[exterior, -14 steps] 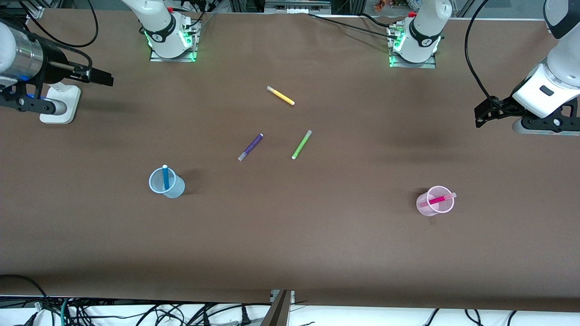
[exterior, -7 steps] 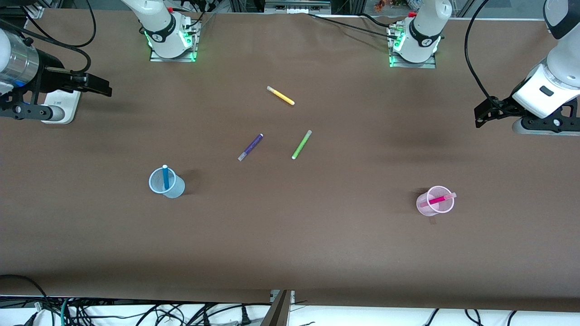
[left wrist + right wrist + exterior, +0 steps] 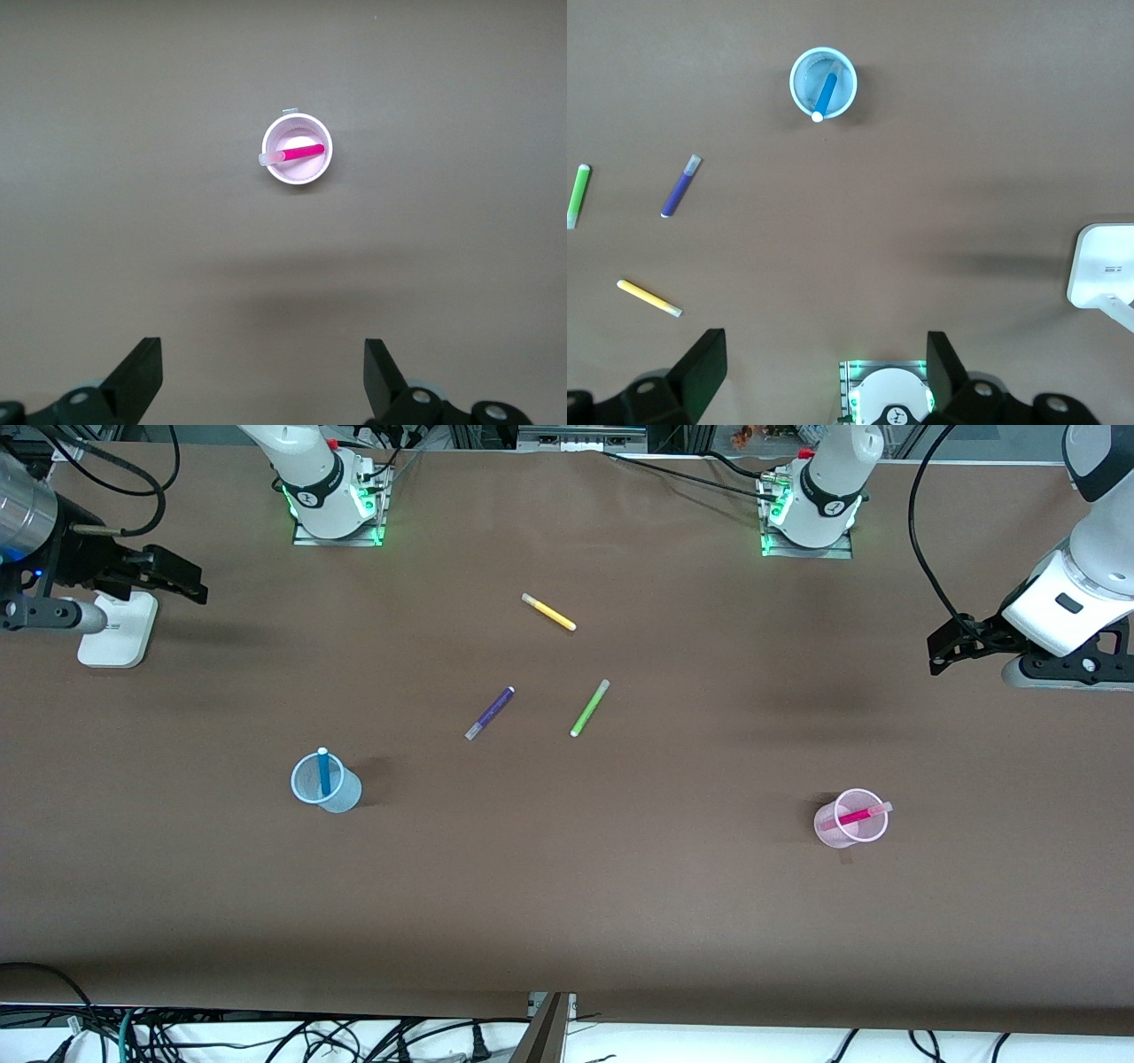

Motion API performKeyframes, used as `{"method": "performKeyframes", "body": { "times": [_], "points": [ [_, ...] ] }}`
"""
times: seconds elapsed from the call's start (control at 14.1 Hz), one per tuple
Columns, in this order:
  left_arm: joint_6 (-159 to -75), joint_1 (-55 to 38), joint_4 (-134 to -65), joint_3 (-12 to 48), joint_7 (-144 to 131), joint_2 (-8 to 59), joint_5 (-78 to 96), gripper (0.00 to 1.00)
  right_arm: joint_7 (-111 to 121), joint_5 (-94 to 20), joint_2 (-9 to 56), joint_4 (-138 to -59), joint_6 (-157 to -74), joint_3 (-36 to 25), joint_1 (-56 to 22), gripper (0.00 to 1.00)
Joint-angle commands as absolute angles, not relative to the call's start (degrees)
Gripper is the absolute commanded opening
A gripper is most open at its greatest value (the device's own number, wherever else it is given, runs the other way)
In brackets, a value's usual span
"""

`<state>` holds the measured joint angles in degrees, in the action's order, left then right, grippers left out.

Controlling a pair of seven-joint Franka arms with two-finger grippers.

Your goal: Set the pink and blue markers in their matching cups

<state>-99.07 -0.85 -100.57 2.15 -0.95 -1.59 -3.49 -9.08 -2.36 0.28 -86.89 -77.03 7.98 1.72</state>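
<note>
The pale blue cup stands toward the right arm's end of the table with the blue marker upright in it. The pale pink cup stands toward the left arm's end with the pink marker leaning in it, its cap over the rim. My right gripper is open and empty, high over the table's right-arm end; its wrist view shows the blue cup and blue marker. My left gripper is open and empty over the other end; its wrist view shows the pink cup and pink marker.
A yellow marker, a purple marker and a lime-green marker lie loose mid-table, farther from the front camera than the cups. A white block sits under my right gripper. The arm bases stand along the farthest edge.
My right gripper has drawn back a little toward its end of the table. The left arm, cups and markers have not moved.
</note>
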Motion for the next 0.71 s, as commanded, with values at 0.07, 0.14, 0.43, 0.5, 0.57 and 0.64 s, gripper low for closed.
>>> {"method": "performKeyframes", "body": {
  "times": [0.07, 0.14, 0.43, 0.5, 0.57, 0.64],
  "points": [
    [-98.3, -0.7, -99.0, 2.1, -1.3, -0.7, -2.9, 1.0, -8.0, -1.6, -3.1, -91.9, -78.5, 7.8, 1.0, 0.99],
    [-98.3, -0.7, -99.0, 2.1, -1.3, -0.7, -2.9, 1.0, -7.9, -1.6, -2.6, -91.5, -77.8, 7.8, 1.1, 0.99],
    [-98.3, -0.7, -99.0, 2.1, -1.3, -0.7, -2.9, 1.0, -7.8, -1.6, -0.5, -88.3, -75.0, 7.8, 1.3, 0.99],
    [-98.3, -0.7, -99.0, 2.2, -1.3, -0.7, -2.9, 1.0, -7.8, -1.7, -0.4, -88.3, -75.0, 7.8, 1.3, 0.99],
    [-98.3, -0.7, -99.0, 2.2, -1.2, -0.7, -2.9, 1.0, -7.9, -1.9, -0.4, -88.3, -75.0, 7.8, 1.3, 0.99],
    [-98.3, -0.7, -99.0, 2.2, -1.3, -0.7, -2.9, 1.0, -7.8, -2.0, -0.4, -88.3, -75.0, 7.8, 1.3, 0.99]
  ]
}}
